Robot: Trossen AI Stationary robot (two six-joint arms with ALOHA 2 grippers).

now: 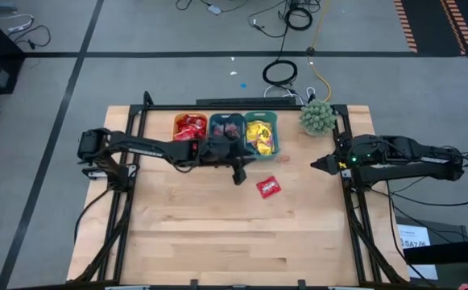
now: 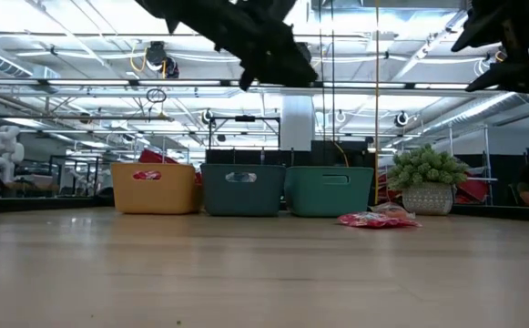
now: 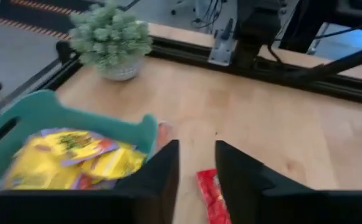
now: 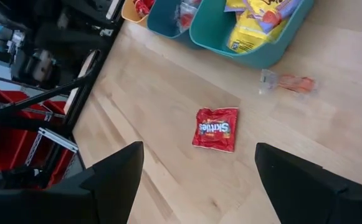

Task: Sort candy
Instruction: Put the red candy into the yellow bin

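The setting is a large robotics lab or industrial workshop hall. The low view shows a high open ceiling (image 2: 246, 68) with exposed beams, rows of strip lights and hanging cables. A white humanoid-shaped figure (image 2: 7, 150) stands at the far left of the hall, beside metal racks. The wooden bench (image 1: 217, 234) sits in a black metal frame (image 1: 129, 137) that carries two dark robot arms. The floor (image 1: 137, 32) is grey carpet tile marked with dark tape lines; an orange-and-black hazard strip (image 1: 451, 24) runs across one corner. Loose cables (image 1: 280, 72) lie coiled on the floor behind the bench. Red storage bins (image 4: 6, 134) sit on shelving beside the bench.
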